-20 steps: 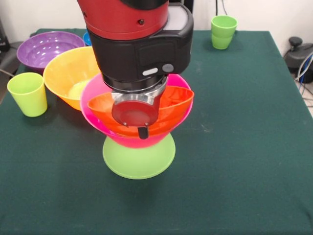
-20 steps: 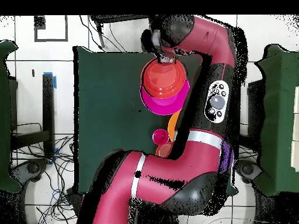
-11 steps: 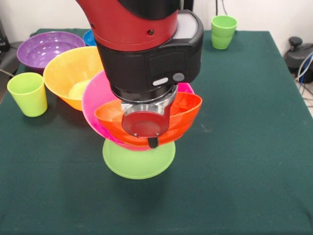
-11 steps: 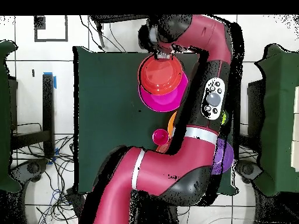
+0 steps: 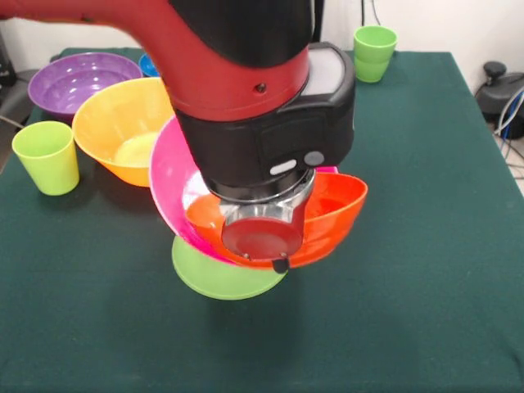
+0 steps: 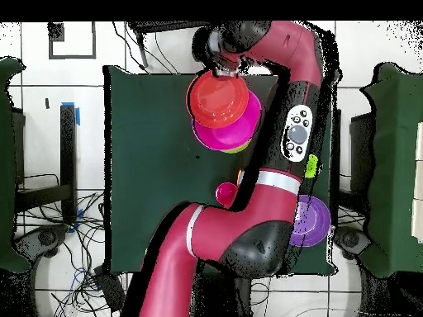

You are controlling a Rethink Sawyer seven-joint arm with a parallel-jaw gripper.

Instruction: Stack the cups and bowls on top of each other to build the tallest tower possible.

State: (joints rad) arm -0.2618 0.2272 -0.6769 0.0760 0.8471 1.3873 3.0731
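At the left edge of the front view a light green cup (image 5: pixel 46 155) stood upright on the desk (image 5: pixel 409 246), with a purple bowl (image 5: pixel 70 79) behind it and a yellow-orange bowl (image 5: pixel 123 127) just right. At centre, the pink bowl (image 5: pixel 176 192) tilted steeply on the lime green bowl (image 5: pixel 217 277), the orange bowl (image 5: pixel 332 217) within it. The pincer (image 5: pixel 281 264) sat at the orange bowl's rim, closed on it. Two nested green cups (image 5: pixel 375 51) stood upper right.
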